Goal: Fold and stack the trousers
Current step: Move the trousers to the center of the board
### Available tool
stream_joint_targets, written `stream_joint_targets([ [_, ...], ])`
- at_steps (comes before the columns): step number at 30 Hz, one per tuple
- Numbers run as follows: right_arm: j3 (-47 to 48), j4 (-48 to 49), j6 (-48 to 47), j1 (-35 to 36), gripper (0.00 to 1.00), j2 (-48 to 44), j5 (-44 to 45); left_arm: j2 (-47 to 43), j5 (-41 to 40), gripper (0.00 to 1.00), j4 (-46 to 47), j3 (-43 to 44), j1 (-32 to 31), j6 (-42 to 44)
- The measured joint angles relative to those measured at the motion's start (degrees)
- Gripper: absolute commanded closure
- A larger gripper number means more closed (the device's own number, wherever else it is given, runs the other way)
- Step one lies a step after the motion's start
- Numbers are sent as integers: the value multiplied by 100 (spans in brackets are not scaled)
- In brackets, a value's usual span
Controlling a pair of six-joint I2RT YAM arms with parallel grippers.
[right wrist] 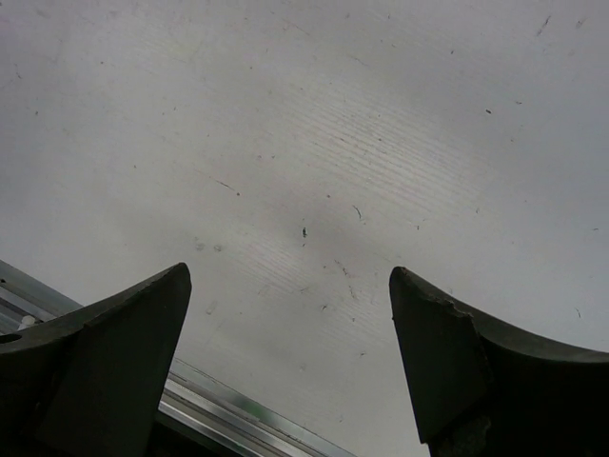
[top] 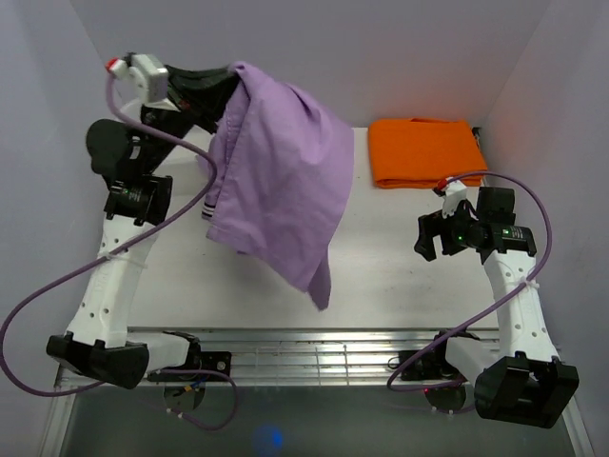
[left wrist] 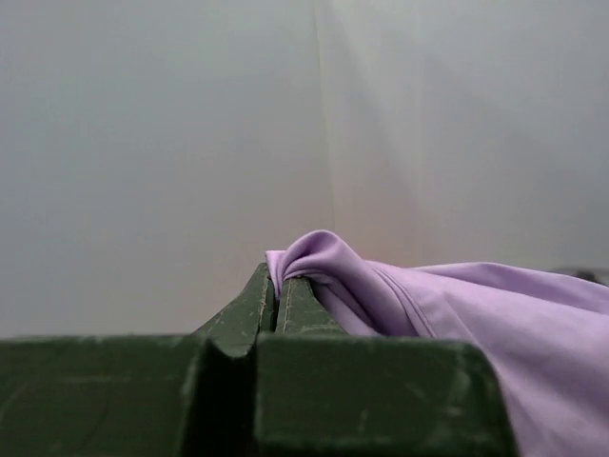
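Trousers (top: pixel 281 181): lilac, off the table (top: pixel 400 286) and hanging from my L gripper (left wrist: pixel 279 290), which is up high over the far-left corner. From the pinch point the cloth drapes down and to the right as one broad sheet. It narrows to a point that reaches lowest near the middle of the table's front edge in the top view. Can't tell if that tip touches the surface. A thin light/dark striped edge (top: pixel 206 205) shows on the cloth's left side.

L gripper: jaws pressed together w/ a fold of the lilac fabric nipped between the tips. In the wrist cam the fabric bunches up out of the tips and spills off to the right, w/ plain pale wall behind.

R gripper (top: pixel 433 236): fingers spread wide, nothing in them. It sits over the right half of the table, well apart from the trousers. Its wrist cam shows both fingers w/ bare, lightly scuffed white surface between them and an aluminium rail (right wrist: pixel 247 424) at lower left.

Orange folded cloth (top: pixel 423 150): flat on the table at the far-right corner, just beyond the R gripper and apart from the trousers.

Purple cables (top: pixel 57 286) loop off both arms.
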Motion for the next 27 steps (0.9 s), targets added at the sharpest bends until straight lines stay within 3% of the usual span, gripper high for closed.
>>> stream_joint_targets([
  [3,63,-96,-120,0,10,-4,4,0,367,100,-625,-1073,-61,96],
  [6,90,-289,-319,0,10,-7,-2,564,483,100,-1707,-1648,-155,439],
  [9,179,-553,-520,0,10,-4,-105,1397,345,100,-2750,-1657,-326,846],
  [13,385,-826,-824,0,10,7,-535,2640,201,100,-4129,-1019,-1069,1307],
  [14,385,-863,-907,0,10,7,-654,2815,247,88,-4203,-715,-1303,1344],
  [15,385,-866,-962,0,10,7,-684,3084,466,55,-4221,-238,-1746,1322],
  [16,385,-870,-1008,0,9,7,-684,3237,688,29,-4242,11,-2046,1193],
  [18,385,-879,-1078,0,9,7,-662,3576,1248,9,-4140,367,-2492,774],
  [19,424,-901,-1093,0,9,28,-675,3587,1360,4,-4157,374,-2446,645],
  [21,621,-905,-1104,17,9,162,-719,3560,1493,4,-4199,393,-2194,546],
  [24,1307,-807,-1110,522,9,704,-634,3248,1845,4,-4531,212,-1172,503],
  [27,1982,-557,-1193,1545,10,1351,-396,2695,1609,4,-5049,-210,122,817],
])
